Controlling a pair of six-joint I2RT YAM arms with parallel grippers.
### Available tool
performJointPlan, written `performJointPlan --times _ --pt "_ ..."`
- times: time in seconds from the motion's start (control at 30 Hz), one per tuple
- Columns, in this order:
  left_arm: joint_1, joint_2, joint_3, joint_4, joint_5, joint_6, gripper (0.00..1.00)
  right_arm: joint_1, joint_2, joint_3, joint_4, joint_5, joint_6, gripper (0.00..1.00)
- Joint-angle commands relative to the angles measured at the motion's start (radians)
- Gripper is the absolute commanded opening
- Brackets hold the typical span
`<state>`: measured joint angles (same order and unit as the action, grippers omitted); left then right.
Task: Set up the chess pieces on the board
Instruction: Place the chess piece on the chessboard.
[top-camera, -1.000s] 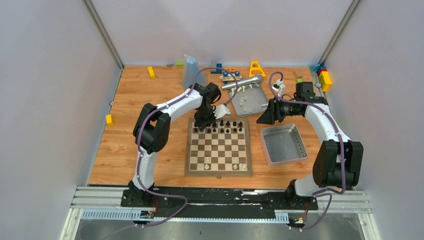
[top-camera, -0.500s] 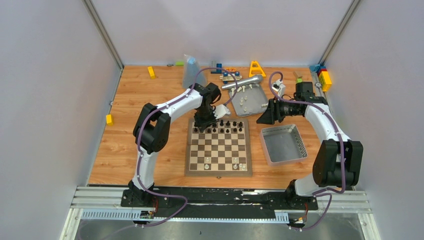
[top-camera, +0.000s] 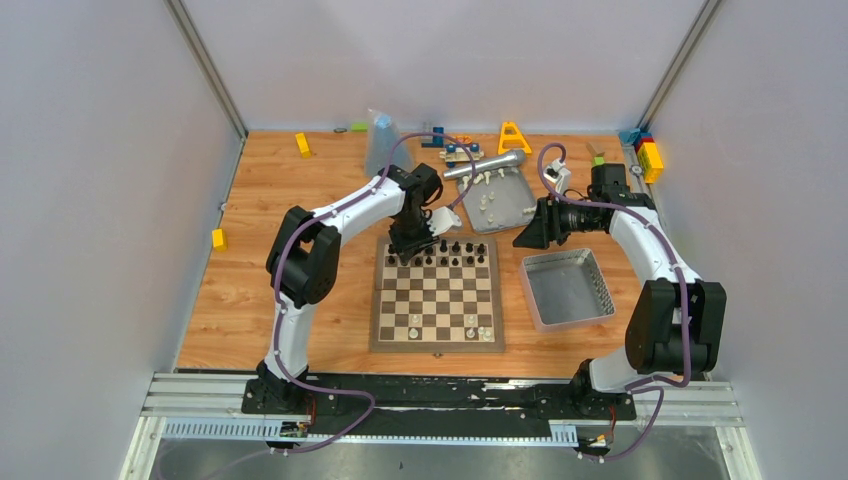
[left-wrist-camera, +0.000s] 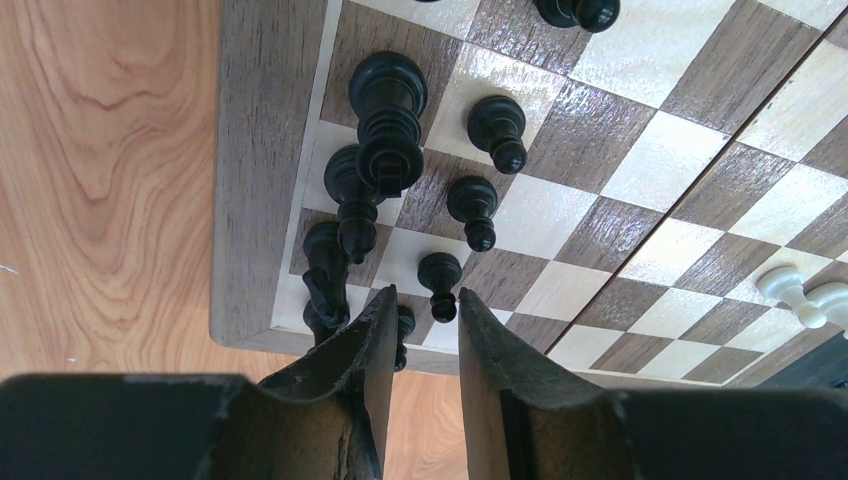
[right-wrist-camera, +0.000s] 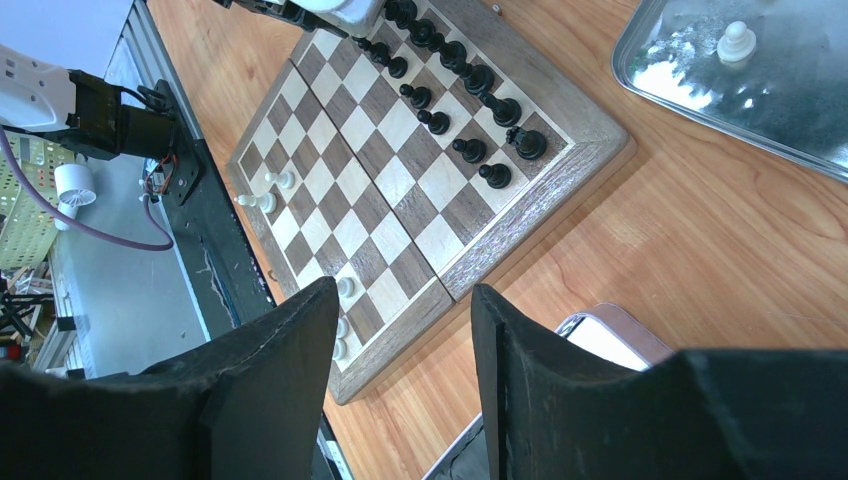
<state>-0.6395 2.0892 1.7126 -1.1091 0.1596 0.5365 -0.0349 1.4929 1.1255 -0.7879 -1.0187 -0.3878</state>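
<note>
The board (top-camera: 437, 341) lies in the middle of the table. Black chess pieces (top-camera: 452, 248) fill its far two rows, and a few white ones (top-camera: 478, 324) stand near its front edge. My left gripper (top-camera: 405, 252) hovers over the board's far left corner. In the left wrist view its fingers (left-wrist-camera: 426, 295) stand a little apart, with one black pawn (left-wrist-camera: 404, 330) against the left finger and another (left-wrist-camera: 438, 283) just beyond the tips. My right gripper (top-camera: 524, 238) hangs open and empty right of the board (right-wrist-camera: 560, 190); its jaws (right-wrist-camera: 405, 290) are wide apart.
A flat grey tray (top-camera: 517, 207) with several white pieces (top-camera: 487, 196) lies behind the board. A deeper grey tray (top-camera: 566, 291) sits to its right. A silver microphone (top-camera: 485, 165), a yellow stand (top-camera: 513, 137), a plastic bag (top-camera: 380, 140) and toy blocks (top-camera: 649, 155) line the back.
</note>
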Motion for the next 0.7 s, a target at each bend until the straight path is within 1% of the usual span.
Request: performJointPlan --times 0.0,0.2,0.53,0.67 --pt "0.003 -0.020 0.036 -0.001 0.019 -0.014 0.37 0.006 0.002 -0.003 0.013 -0.009 -0.025 0.52" --pt "0.003 -0.030 0.031 0.014 0.007 -0.017 0.36 0.006 0.004 -0.003 0.013 -0.011 -0.025 0.52" --pt "0.002 -0.018 0.043 0.021 0.005 -0.020 0.31 0.005 0.006 -0.003 0.011 -0.011 -0.023 0.52" --pt "0.003 -0.020 0.049 0.013 0.009 -0.019 0.31 0.006 0.007 -0.003 0.012 -0.012 -0.025 0.52"
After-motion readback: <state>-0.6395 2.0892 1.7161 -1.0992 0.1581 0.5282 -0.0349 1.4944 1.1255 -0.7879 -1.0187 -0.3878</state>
